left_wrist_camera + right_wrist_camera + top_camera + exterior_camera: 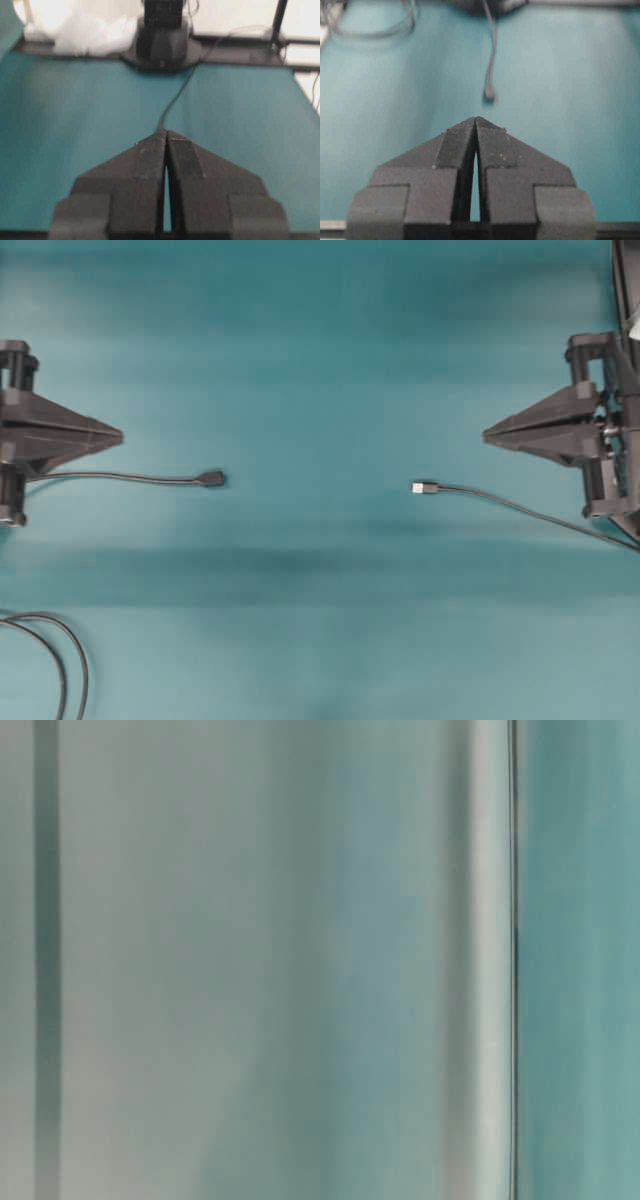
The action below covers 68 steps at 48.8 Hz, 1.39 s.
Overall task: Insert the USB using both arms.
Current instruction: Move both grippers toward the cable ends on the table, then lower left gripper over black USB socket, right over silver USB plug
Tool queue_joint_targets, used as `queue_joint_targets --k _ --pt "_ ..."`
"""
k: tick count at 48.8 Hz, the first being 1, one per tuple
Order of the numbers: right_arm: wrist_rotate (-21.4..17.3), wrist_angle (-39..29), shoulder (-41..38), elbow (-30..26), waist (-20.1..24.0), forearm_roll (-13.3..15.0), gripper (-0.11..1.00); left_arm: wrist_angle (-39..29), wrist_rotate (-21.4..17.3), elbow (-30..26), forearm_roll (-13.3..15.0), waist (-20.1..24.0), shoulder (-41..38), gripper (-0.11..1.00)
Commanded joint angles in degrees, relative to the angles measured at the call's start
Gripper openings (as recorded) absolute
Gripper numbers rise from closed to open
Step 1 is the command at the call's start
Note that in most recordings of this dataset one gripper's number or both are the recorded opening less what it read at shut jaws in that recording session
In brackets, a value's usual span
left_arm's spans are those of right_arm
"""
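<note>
The USB (424, 487), a tiny silver-tipped plug, lies on the teal mat right of centre; its thin grey cable (530, 511) trails off to the right. The black socket end (211, 478) of the other cable lies left of centre and also shows in the right wrist view (489, 93). My left gripper (118, 436) hovers at the left edge, shut and empty, up and left of the socket. At the right edge my right gripper (487, 435) is shut with nothing in it, up and right of the USB. The left wrist view shows only the USB's cable (172, 102) beyond my shut fingertips (166, 132); the plug is hidden.
A looped dark cable (60, 660) lies at the lower left corner and appears again in the right wrist view (370, 30). The right arm's base (162, 40) stands at the far end of the mat. The table-level view is a blur showing nothing usable.
</note>
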<state>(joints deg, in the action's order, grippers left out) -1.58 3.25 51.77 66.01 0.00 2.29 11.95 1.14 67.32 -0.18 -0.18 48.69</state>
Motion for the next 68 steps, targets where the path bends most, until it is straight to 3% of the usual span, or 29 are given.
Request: queue_joint_targets --k 1,9,15,21,34,48,59,68 --pt "-0.18 -2.99 -1.76 -2.11 -0.09 0.18 0.0 -1.76 1.41 -1.85 -0.18 -0.09 -2.02 0.02" --pt "-3.52 -7.65 -3.34 -2.11 -0.18 0.09 0.0 -5.54 2.99 -1.67 -0.18 -0.09 -3.69 0.16" --pt "-7.65 -9.67 -3.52 -1.85 -0.18 0.18 0.0 -6.42 3.34 -1.32 -0.18 -0.09 -3.78 0.39" --pt "-8.79 -11.16 -3.69 -1.67 -0.18 0.26 0.0 -7.29 3.52 -1.05 -0.18 -0.09 -4.04 0.56" --pt "-9.05 -13.8 -11.16 -3.08 -0.18 0.26 0.04 -12.74 3.6 -1.76 -0.18 -0.09 -7.73 0.57" --pt "-10.11 -13.89 -19.6 -3.52 -0.35 0.18 0.57 -13.62 3.6 -2.02 -0.18 -0.09 -13.62 0.58" --pt "-10.2 -13.89 -23.03 -3.34 -0.44 0.26 0.55 -13.18 3.52 -2.55 -0.18 0.0 -19.51 0.61" --pt "-10.2 -13.8 -26.72 -3.87 -0.44 0.26 0.55 -11.69 2.72 -3.69 -0.18 0.09 -24.17 0.8"
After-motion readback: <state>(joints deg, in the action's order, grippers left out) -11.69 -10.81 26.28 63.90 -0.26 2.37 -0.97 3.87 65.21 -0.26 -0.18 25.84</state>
